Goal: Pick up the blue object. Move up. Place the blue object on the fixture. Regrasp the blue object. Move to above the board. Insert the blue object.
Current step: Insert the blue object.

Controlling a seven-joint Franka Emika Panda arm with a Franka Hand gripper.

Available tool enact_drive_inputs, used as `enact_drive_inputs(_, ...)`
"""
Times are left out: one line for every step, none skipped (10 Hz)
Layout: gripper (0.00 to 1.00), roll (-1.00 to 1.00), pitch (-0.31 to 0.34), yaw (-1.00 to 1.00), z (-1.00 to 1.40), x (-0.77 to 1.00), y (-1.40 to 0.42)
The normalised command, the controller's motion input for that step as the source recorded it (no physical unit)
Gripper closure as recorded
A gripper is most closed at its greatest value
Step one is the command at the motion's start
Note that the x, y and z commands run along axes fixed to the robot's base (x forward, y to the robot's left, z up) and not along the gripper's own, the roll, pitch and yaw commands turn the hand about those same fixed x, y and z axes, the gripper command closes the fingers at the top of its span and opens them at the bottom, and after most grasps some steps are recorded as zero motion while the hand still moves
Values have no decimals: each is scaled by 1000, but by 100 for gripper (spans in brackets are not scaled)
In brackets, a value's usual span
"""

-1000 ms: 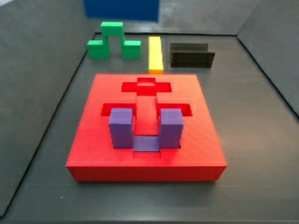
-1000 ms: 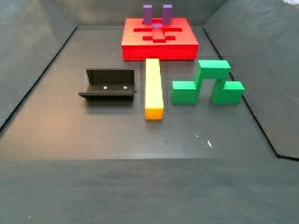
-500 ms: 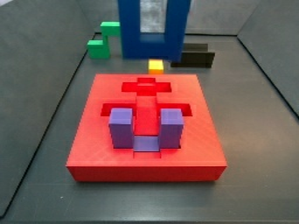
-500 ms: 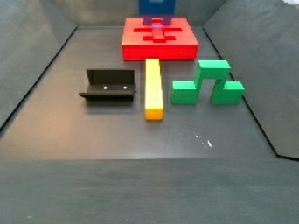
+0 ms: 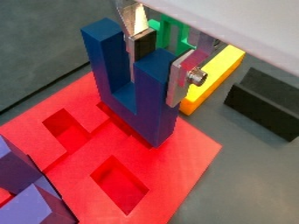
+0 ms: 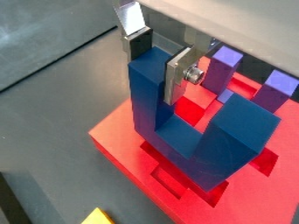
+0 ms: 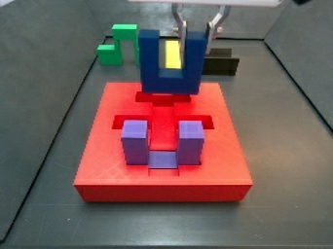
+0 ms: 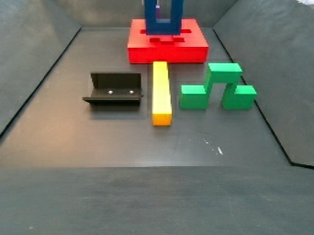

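Observation:
My gripper (image 5: pixel 160 61) is shut on one upright prong of the blue object (image 5: pixel 126 87), a navy U-shaped block held prongs up. It also shows in the wrist view opposite, gripper (image 6: pixel 158 63) on blue object (image 6: pixel 176 118). In a side view the gripper (image 7: pixel 198 23) holds the blue object (image 7: pixel 169 86) low over the cross-shaped recess at the far end of the red board (image 7: pixel 221 165). Its base is still above the board's top surface (image 5: pixel 176 166); it is not yet seated. The black fixture (image 8: pixel 113 92) stands empty on the floor.
A purple U-shaped block (image 7: pixel 163 141) sits in the board's near recess. A yellow bar (image 8: pixel 161 92) lies between the fixture and a green stepped block (image 8: pixel 218 87). Dark walls ring the floor.
The gripper has come down with the blue object from above the frame to low over the cross-shaped recess at the board's far end. Nothing else has moved.

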Motion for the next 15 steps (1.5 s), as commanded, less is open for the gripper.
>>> enact_drive_inputs(100, -161, -124, 0, -126, -31, 0)
enact_drive_inputs(100, -64, -161, 0, -114, 0, 0)
enact_drive_inputs(100, 0, -150, 0, -151, 0, 0)
enact_drive_inputs(100, 0, -170, 0, -109, 0, 17)
enact_drive_inputs(100, -34, -210, 0, -11, -106, 109)
enact_drive_inputs(100, -1, -204, 0, 0, -91, 86)
enact_drive_inputs(100, 66, -170, 0, 0, -157, 54)
enact_drive_inputs(100, 103, -159, 0, 0, -146, 0)
enact_drive_inputs(100, 100, -174, 57, -9, -43, 0)
enact_drive_inputs(100, 146, -164, 100, -46, -40, 0)
enact_drive_inputs(100, 187, -154, 157, -94, 0, 0)
enact_drive_inputs(100, 223, -131, 160, -91, 0, 0)
enact_drive_inputs(100, 241, -100, 129, -60, -9, 0)
enact_drive_inputs(100, 200, -84, 94, -43, -17, -23)
enact_drive_inputs(100, 69, -90, 0, -17, -100, -89)
